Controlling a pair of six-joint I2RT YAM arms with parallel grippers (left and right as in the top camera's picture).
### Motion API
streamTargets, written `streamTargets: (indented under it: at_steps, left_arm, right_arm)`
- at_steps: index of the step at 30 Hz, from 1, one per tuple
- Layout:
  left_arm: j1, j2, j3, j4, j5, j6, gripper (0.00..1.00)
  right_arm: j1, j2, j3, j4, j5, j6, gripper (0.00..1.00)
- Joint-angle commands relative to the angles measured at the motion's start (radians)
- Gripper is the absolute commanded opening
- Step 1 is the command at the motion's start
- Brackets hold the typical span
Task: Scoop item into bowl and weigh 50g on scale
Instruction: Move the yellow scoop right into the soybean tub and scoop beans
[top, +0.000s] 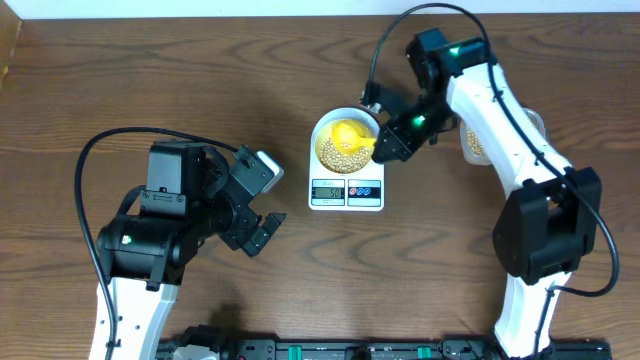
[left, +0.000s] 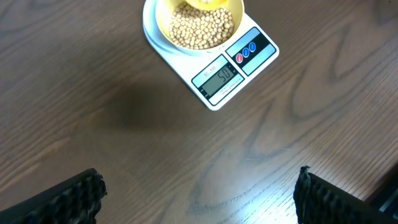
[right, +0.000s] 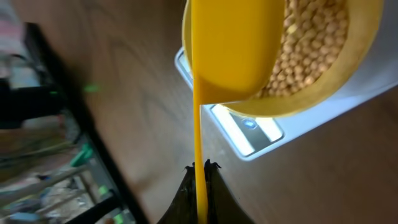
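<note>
The pale yellow bowl (top: 322, 132) sits on the white scale (top: 346, 193) at the table's middle. It holds many beige beans (top: 345, 153). My right gripper (top: 392, 141) is shut on the handle of a yellow measuring spoon (top: 350, 135), whose cup hangs over the bowl. In the right wrist view the spoon (right: 233, 50) covers part of the bowl (right: 311, 99) and beans (right: 308, 43). My left gripper (top: 258, 232) is open and empty, left of the scale. The left wrist view shows the bowl (left: 235, 38), beans (left: 202, 26) and scale (left: 217, 78), its LCD showing digits.
A clear plastic tub (top: 474, 140) with more beans stands at the right, mostly hidden behind my right arm. Bare wooden table lies under my left gripper (left: 199, 193). A black rail runs along the table's front edge (top: 330, 350).
</note>
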Motion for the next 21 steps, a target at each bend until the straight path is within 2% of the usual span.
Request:
streamTargets:
  at_steps: [1,8,14,21]
  left_arm:
    - [0.005,0.0,0.019,-0.002,-0.002,0.017,0.99]
    - [0.005,0.0,0.019,-0.002,-0.002,0.017,0.99]
    - [0.005,0.0,0.019,-0.002,-0.002,0.017,0.99]
    - [0.005,0.0,0.019,-0.002,-0.002,0.017,0.99]
  right_arm:
    - [-0.061,-0.001,0.024,-0.057,-0.077,-0.037,0.01]
    - [-0.237,-0.023,0.048,-0.129,-0.027,-0.036,0.01]
    - [-0.369,-0.071,0.048,-0.127,0.282,0.09,0.01]
    - [-0.406,-0.102,0.047,-0.11,0.572,0.208,0.02]
